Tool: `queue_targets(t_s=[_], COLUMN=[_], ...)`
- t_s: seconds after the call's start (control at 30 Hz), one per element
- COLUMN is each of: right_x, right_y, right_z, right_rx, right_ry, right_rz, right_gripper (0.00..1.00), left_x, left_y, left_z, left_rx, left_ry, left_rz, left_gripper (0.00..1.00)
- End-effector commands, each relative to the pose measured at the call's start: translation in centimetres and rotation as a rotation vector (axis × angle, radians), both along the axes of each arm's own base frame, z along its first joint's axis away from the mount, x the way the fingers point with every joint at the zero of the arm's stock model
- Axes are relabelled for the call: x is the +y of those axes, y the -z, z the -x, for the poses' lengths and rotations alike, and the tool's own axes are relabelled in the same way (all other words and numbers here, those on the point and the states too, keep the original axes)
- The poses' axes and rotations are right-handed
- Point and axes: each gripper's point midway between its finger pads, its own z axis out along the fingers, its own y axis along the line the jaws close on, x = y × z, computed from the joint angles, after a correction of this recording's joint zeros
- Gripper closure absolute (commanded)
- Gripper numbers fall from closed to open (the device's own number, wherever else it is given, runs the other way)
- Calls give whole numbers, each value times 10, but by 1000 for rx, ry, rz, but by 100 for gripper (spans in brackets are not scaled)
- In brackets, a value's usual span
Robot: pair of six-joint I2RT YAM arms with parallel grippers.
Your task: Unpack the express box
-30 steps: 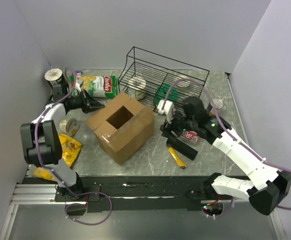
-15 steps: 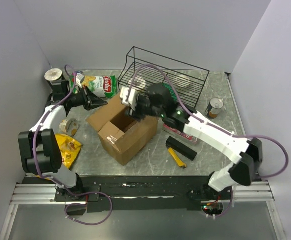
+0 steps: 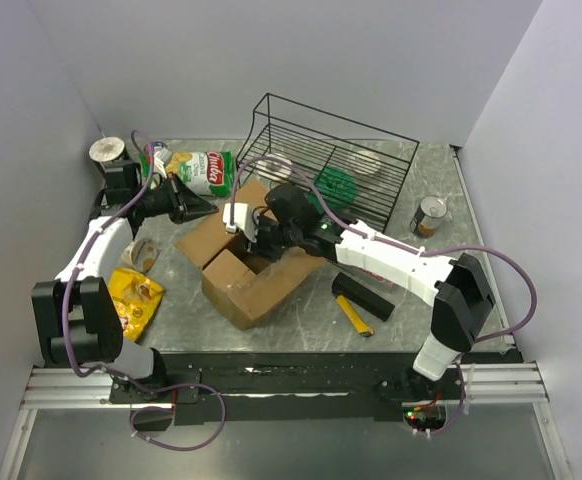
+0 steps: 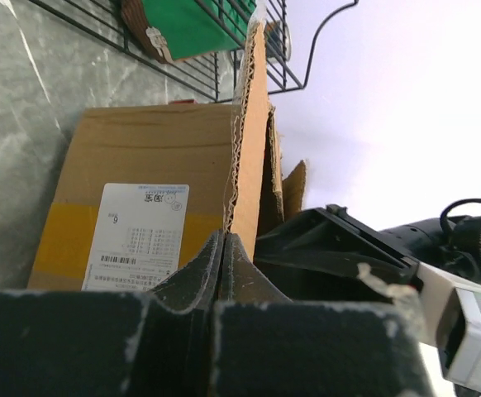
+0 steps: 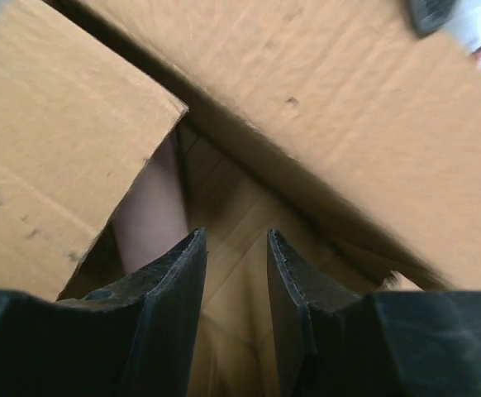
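The brown cardboard express box (image 3: 261, 275) stands mid-table with its top open. My left gripper (image 3: 207, 208) is shut on the edge of its upright left flap; in the left wrist view the fingers (image 4: 224, 248) pinch the corrugated flap edge (image 4: 249, 132), with the white label (image 4: 137, 236) and yellow tape on the box side beyond. My right gripper (image 3: 243, 232) reaches into the box opening from the right. In the right wrist view it is open (image 5: 235, 244), and its fingers hold nothing above the box floor (image 5: 240, 207). A pale mauve surface (image 5: 150, 219) shows deep inside on the left.
A black wire basket (image 3: 371, 150) behind the box holds a green item (image 3: 333, 185) and white discs. A can (image 3: 431, 215) stands at the right; a black bar (image 3: 363, 296) and a yellow stick (image 3: 354, 314) lie nearer. A chips bag (image 3: 199, 168), a tape roll (image 3: 136, 250) and a yellow bag (image 3: 131, 298) lie at the left.
My right arm has swung from the right side of the table to the box and put its open gripper into the opening. The box has shifted slightly. My left gripper stays at the flap.
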Motion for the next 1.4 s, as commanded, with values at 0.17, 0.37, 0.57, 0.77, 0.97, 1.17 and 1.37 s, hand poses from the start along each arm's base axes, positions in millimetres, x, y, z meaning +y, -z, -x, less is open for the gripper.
queue_targets(t_s=[0.17, 0.37, 0.57, 0.77, 0.97, 1.17, 1.37], right_x=[4, 6, 7, -1, -13, -41, -50], right_y=[61, 106, 83, 33, 3, -16, -37], right_z=[34, 54, 46, 58, 54, 77, 97], right_rx=[303, 465, 498, 513, 490, 663, 775], right_ry=[18, 15, 79, 17, -87, -262, -364], right_rz=[124, 210, 204, 147, 186, 245, 183], right_gripper=[24, 21, 26, 31, 31, 32, 30], left_x=[8, 15, 22, 24, 25, 25, 27], left_y=[-10, 26, 52, 44, 31, 22, 20], left_z=[-2, -2, -5, -13, -18, -18, -14], left_rx=[-95, -8, 58, 21, -46, -95, -135], left_ry=[-58, -99, -146, -169, -200, -203, -206], left_rz=[-53, -107, -139, -139, -145, -140, -163], left_gripper=[99, 99, 99, 99, 99, 99, 99])
